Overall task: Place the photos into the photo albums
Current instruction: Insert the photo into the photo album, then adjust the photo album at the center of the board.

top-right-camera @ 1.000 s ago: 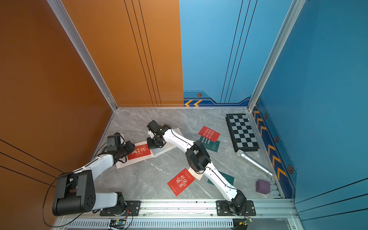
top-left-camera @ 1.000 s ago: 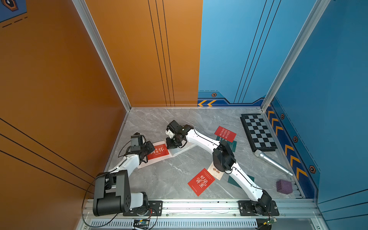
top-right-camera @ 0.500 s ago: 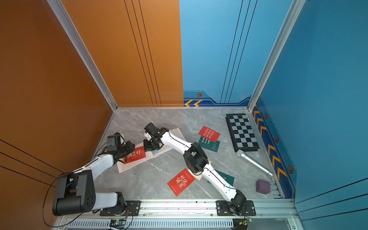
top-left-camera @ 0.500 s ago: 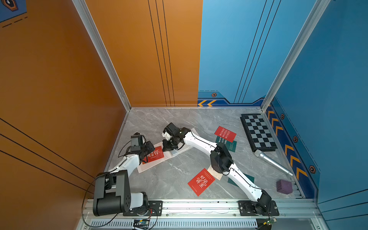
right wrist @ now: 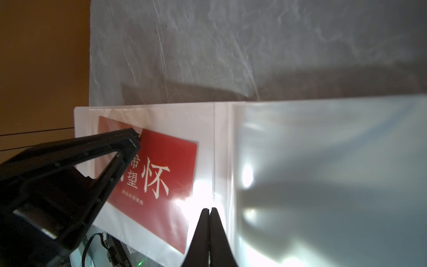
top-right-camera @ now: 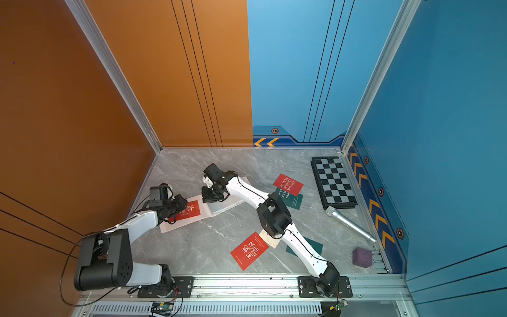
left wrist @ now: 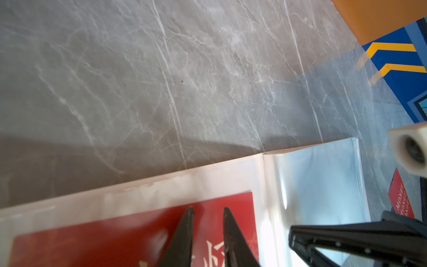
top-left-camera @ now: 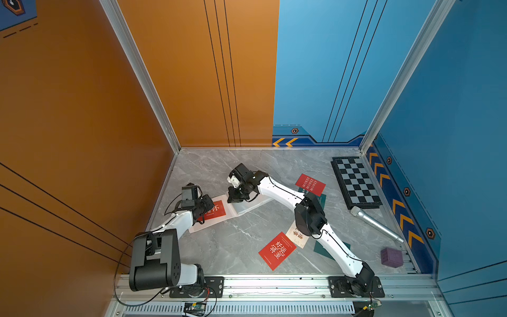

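Red printed card (right wrist: pixel 171 157) partly in pale clear-sleeved album (right wrist: pixel 221 138); five cards (top-left-camera: pixel 277 250) loose.
Left gripper (left wrist: pixel 208 209) narrowly parted on card; right gripper (right wrist: pixel 209 209) closed, empty.

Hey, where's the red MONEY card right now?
In both top views the red MONEY card lies flat on the table's right half, overlapping a dark green card, between the right arm and the checkerboard.

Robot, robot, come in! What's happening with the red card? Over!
Left fingers slightly apart, tips on red card. Right fingers shut, on album near fold. Card looks partway tucked in. Nothing else on album.
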Controlling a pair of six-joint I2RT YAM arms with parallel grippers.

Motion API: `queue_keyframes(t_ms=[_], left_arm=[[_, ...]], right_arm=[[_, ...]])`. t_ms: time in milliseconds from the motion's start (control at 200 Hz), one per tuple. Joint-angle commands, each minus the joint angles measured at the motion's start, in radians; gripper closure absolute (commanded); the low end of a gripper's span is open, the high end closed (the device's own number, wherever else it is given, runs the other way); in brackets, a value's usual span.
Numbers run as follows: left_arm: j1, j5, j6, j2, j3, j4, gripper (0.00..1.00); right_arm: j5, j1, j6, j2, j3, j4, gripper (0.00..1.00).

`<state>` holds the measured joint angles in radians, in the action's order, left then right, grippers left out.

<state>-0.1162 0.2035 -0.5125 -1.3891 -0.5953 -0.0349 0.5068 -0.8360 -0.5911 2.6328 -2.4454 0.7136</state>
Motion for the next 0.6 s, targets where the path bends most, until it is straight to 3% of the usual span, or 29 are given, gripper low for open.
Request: queue_keyframes(t_ms=[0,345,596], left_arm=[[0.008,0.015,0.019,-0.004,-0.019,0.003,0.75],[0.014,0.019,0.022,-0.013,-0.020,0.003,0.75],[0.019,0.030,0.025,-0.053,-0.034,0.004,0.75]], right_arm=[[-0.026,0.022,0.015,0.004,-0.053,0.001,0.94],[-0.038,-0.017,0.028,0.028,-0.022,0.003,0.94],[-0.073,-0.053,0.134,-0.232,0.265,0.005,0.93]])
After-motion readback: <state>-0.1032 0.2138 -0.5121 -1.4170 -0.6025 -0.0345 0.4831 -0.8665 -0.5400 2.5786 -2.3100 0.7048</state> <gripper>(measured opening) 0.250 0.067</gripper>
